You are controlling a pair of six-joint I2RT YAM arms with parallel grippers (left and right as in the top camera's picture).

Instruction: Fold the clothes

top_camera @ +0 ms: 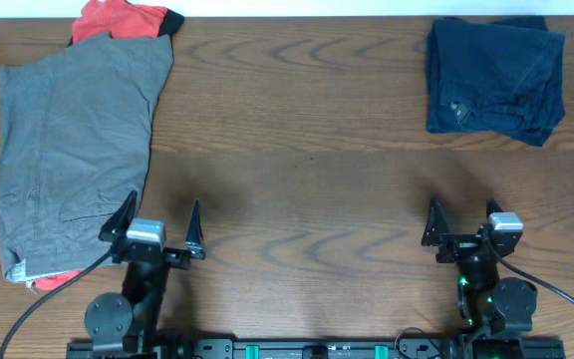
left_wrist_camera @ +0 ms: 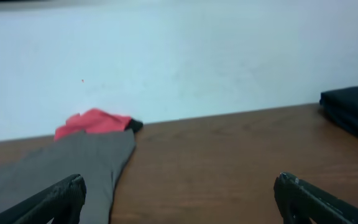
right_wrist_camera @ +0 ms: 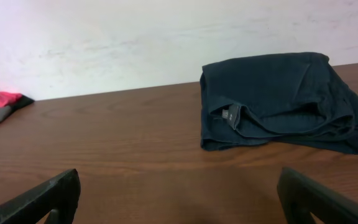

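Shorts in dark navy are lying as a folded bundle at the far right corner of the table, and we are seeing a small label showing on the bundle's near-left side (clearest from the right wrist camera). Grey shorts are spreading flat along the table's left side, running from close to its far edge almost to its near edge. A red-orange garment is sticking out from under them at the table's far edge, and a sliver of red is peeking out at their near end too.

We are holding the left gripper at the table's near edge, left of its middle. Its fingers are spread wide apart and gripping nothing. The left one is sitting over the right border of the grey shorts, well above the cloth and not touching it.

The right gripper is hovering at the table's near edge on the right side, well apart from the folded bundle. Its fingers are also standing wide apart, with only bare wood showing between them.
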